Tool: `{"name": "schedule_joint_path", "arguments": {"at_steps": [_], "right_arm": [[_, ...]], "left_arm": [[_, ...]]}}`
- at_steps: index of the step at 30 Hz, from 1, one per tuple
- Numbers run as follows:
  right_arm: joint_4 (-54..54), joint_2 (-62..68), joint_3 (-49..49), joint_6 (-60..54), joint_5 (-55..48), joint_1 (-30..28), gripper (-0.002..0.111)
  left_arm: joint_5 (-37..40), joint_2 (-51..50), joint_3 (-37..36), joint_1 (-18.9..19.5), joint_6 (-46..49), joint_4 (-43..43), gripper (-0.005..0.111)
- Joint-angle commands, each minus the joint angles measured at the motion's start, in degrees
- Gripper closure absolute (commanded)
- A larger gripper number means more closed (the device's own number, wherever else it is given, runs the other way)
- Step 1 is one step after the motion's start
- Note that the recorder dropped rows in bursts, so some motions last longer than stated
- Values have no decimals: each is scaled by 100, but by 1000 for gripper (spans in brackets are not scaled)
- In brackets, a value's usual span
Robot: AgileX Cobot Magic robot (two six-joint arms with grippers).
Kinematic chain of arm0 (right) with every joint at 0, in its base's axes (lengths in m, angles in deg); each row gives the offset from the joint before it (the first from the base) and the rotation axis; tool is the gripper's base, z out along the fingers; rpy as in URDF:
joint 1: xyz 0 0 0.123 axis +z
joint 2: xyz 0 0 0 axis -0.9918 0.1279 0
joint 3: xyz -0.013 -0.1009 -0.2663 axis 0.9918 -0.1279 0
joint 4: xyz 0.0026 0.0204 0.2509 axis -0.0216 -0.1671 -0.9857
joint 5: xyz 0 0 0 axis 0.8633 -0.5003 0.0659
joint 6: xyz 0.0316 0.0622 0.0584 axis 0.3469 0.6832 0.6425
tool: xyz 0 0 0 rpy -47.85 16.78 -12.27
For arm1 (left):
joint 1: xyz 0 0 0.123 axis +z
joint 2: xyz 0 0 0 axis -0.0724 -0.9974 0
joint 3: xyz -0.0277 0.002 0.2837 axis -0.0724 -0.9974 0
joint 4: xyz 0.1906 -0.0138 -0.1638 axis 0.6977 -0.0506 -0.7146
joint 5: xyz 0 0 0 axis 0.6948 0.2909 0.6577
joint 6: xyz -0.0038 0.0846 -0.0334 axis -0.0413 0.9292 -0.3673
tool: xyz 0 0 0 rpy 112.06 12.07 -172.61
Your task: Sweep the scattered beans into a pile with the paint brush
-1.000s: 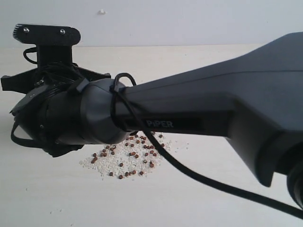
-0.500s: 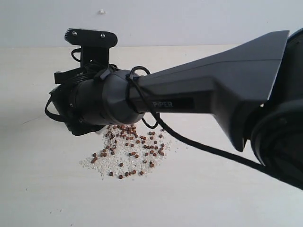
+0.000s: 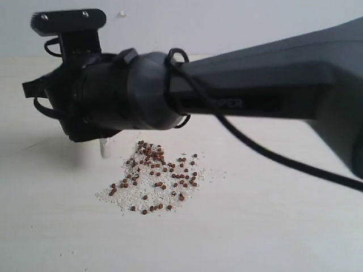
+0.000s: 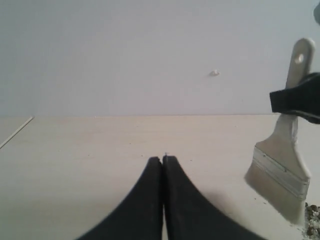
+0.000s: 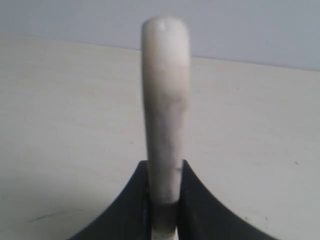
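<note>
The beans (image 3: 156, 177) lie as a small, roughly triangular pile of reddish-brown dots mixed with pale crumbs on the light table (image 3: 266, 226). My right gripper (image 5: 165, 162) is shut on the pale wooden handle of the paint brush (image 5: 165, 95). In the left wrist view the paint brush (image 4: 281, 175) hangs bristles down, its tip just beside the edge of the beans (image 4: 313, 216). In the exterior view only a pale tip of the brush (image 3: 103, 148) shows under the right wrist, left of the pile. My left gripper (image 4: 163, 159) is shut on nothing, high over bare table.
The dark right arm (image 3: 255, 96) crosses the exterior view above the pile, with a black cable (image 3: 266, 156) looping below it. A pale wall (image 3: 227, 22) stands behind the table's far edge.
The right wrist, which covered the top of the pile, has swung left and up. The whole pile now shows, and its shape looks unchanged.
</note>
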State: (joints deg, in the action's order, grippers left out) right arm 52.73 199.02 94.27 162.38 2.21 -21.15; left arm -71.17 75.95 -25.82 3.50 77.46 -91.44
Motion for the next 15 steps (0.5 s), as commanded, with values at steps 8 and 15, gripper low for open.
{"name": "schedule_joint_path", "arguments": {"at_steps": [8, 15], "right_arm": [[-958, -1614, -1650, -2263, 2488, -54, 108], [-711, -1549, -2457, -1879, 3877, -292, 108]], "left_arm": [[-4, 32, -19, -25, -26, -25, 107], [-4, 32, -19, -25, -26, -25, 107]]}}
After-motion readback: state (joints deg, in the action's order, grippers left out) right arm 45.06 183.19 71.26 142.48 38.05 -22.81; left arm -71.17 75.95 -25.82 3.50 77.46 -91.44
